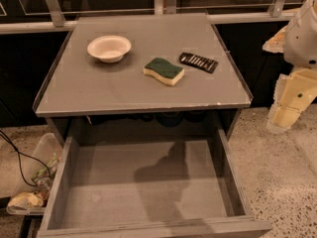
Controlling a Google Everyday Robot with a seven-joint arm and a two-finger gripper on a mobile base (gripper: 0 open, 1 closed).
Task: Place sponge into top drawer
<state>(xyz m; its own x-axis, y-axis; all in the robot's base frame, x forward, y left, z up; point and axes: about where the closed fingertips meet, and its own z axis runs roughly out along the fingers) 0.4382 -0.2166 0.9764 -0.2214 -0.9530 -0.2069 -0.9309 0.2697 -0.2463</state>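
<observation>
Three things lie on the grey cabinet top (99, 90): the sponge (164, 70), a white bowl (109, 48) left of the sponge and a little further back, and a flat black packet (198, 62) just right of the sponge, near it but apart; the sponge rests green face up with nothing holding it, its long axis running roughly left to right, the right end turned slightly toward the front; the gripper (286, 114) hangs well to the right of the sponge, off the cabinet's side and higher than the top; whether it is open or closed I cannot tell, and I see nothing in it; so the sponge lies to the gripper's left and below it, and I judge the one arm must move over the raised right lip and pass close by the packet to reach it, meeting the sponge end-on unless the wrist turns; the drawer (153, 228) stands pulled out in front of the sponge and below it, its flat bottom crossed by a shadow; the top looks matte and smooth; behind the sponge run a metal rail and dark panels; a speckled floor (287, 182) spreads below, with a bin (29, 182) of scraps and a black cable (15, 152) down to the sponge's left
</observation>
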